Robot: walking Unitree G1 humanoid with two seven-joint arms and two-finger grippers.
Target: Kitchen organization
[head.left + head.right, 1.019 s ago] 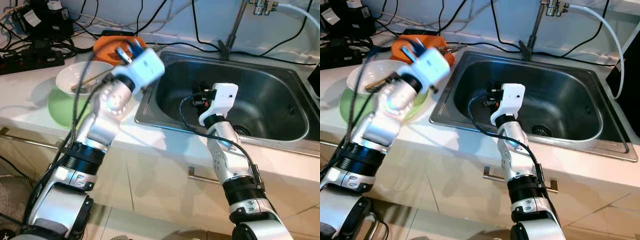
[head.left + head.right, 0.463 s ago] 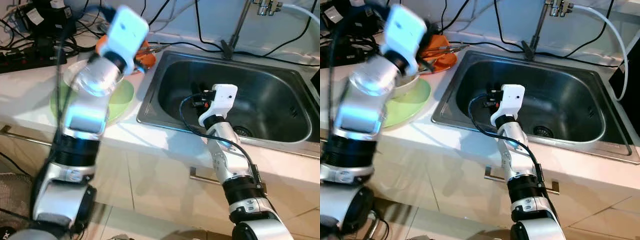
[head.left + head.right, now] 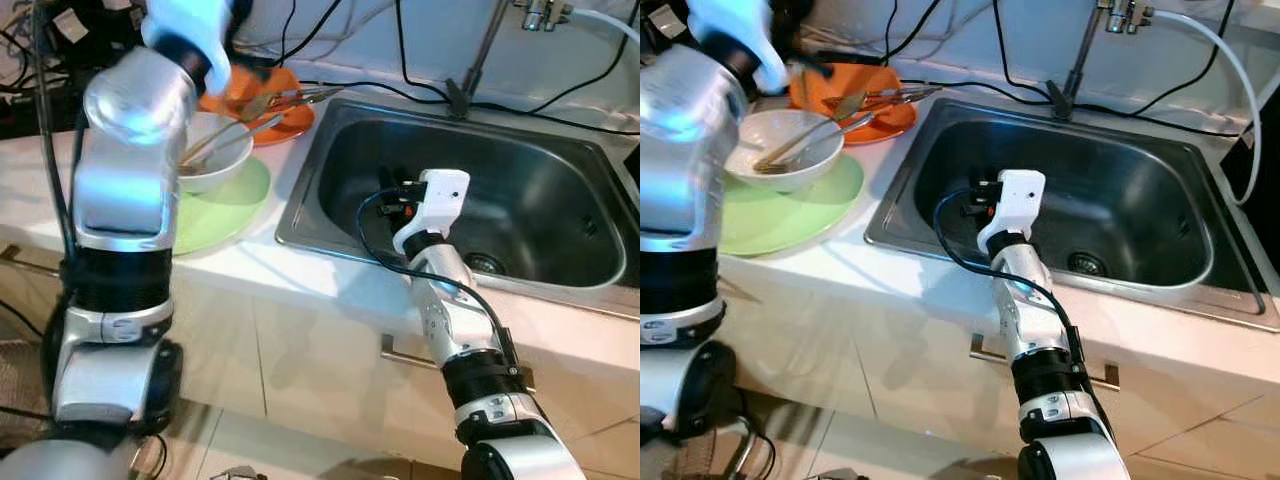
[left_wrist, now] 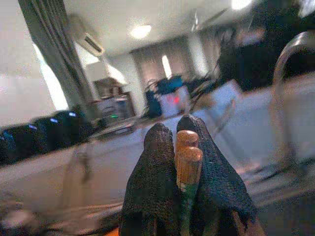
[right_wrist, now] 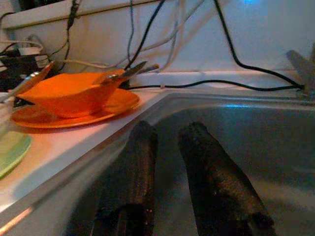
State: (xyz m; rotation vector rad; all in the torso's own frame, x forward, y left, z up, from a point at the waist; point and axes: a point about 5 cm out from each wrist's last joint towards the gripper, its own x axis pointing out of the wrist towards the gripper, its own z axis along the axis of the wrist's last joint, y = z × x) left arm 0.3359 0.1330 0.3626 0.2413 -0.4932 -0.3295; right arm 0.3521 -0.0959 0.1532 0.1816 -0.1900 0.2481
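Observation:
My left gripper (image 4: 179, 147) is shut on two wooden chopsticks (image 4: 189, 158); one has a green part below its tip. That arm (image 3: 135, 120) is raised at the back left of the counter, above a white bowl (image 3: 222, 165). The bowl rests on a green plate (image 3: 232, 208) and has a thin wooden utensil (image 3: 235, 133) leaning in it. Behind it an orange bowl and orange plate (image 5: 74, 105) carry metal utensils (image 3: 300, 97). My right gripper (image 5: 170, 132) hangs open and empty inside the steel sink (image 3: 300, 235).
A tap (image 3: 470, 60) rises behind the sink and black cables (image 3: 560, 95) run along the wall. More plugs and wires (image 3: 55, 25) crowd the back left corner. A cabinet handle (image 3: 400, 352) juts below the counter edge.
My left arm has swung up and leftward, from beside the sink's left edge to above the white bowl. The right arm has stayed in the sink.

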